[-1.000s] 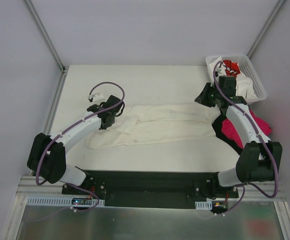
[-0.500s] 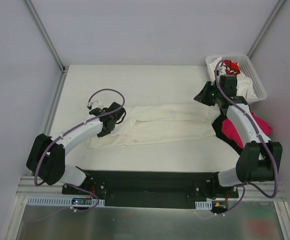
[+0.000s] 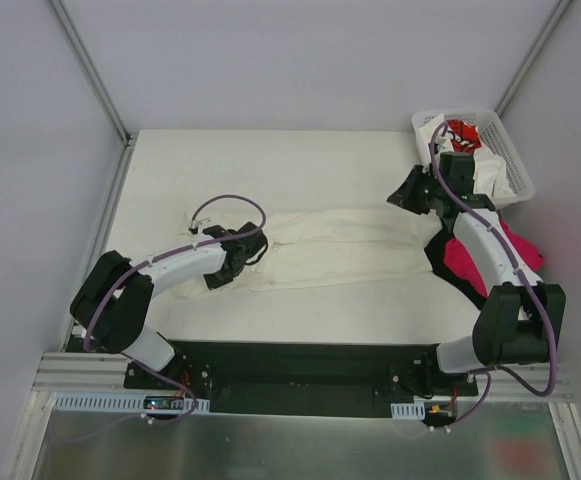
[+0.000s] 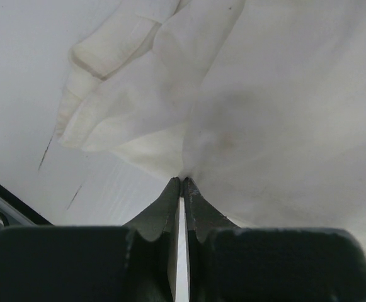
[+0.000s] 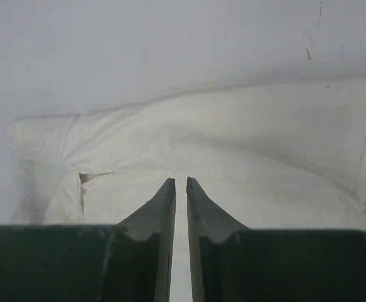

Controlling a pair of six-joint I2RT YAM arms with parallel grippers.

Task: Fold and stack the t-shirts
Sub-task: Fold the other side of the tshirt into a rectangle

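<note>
Leftward in the top view, the left gripper (image 3: 232, 262) has come down a little and now sits on the left end of the long cream-white cotton t-shirt (image 3: 340, 250). The shirt lies as a lengthwise-folded strip across the white table (image 3: 300, 170). The right gripper (image 3: 413, 192) hangs at the shirt's right end, where it was before.

Only this first fold looks made, so I judge the task to be early; no stack shows. A magenta-pink t-shirt (image 3: 462, 262) lies crumpled on a black t-shirt (image 3: 436, 258) beneath the right arm, both unfolded. The white plastic lattice basket (image 3: 518, 175) at the far right holds a white t-shirt with red print (image 3: 462, 132) and more pale cloth. The pink and black heap touches the strip's right end and may crowd the next fold.

From the left wrist, the left gripper (image 4: 181, 181) is clamped on a tented pinch of the cream shirt (image 4: 264, 113).

From the right wrist, the right gripper (image 5: 181, 181) has its fingers nearly together, with only a slit between them. No cloth shows in that slit, and the cream shirt (image 5: 233, 138) lies flat beyond the tips.
</note>
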